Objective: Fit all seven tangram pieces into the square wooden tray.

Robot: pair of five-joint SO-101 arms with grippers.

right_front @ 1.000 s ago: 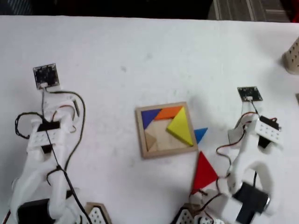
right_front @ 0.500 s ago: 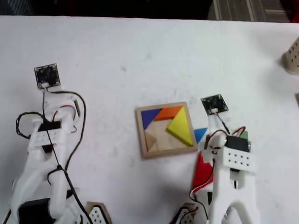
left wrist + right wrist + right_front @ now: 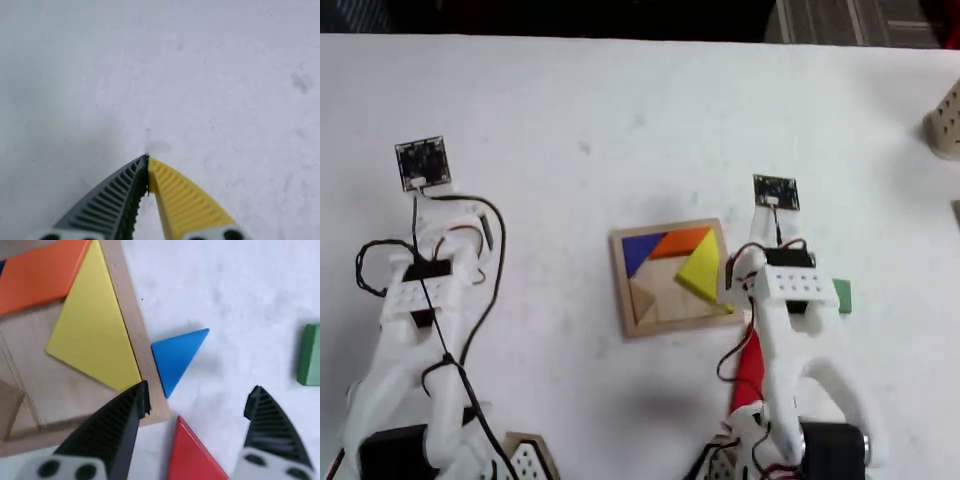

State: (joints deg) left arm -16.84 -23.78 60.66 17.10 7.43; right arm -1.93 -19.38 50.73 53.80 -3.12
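Blue triangle (image 3: 175, 357) now sits under your right gripper (image 3: 200, 395).
It swings in from the near right, jaws spread, over the triangle lying against the tray's (image 3: 134, 325) right rim; looks ready to pick.

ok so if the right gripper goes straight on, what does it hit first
Probably the blue triangle, lying on the table beside the tray's rim, just ahead of the open right gripper; depth is unclear.
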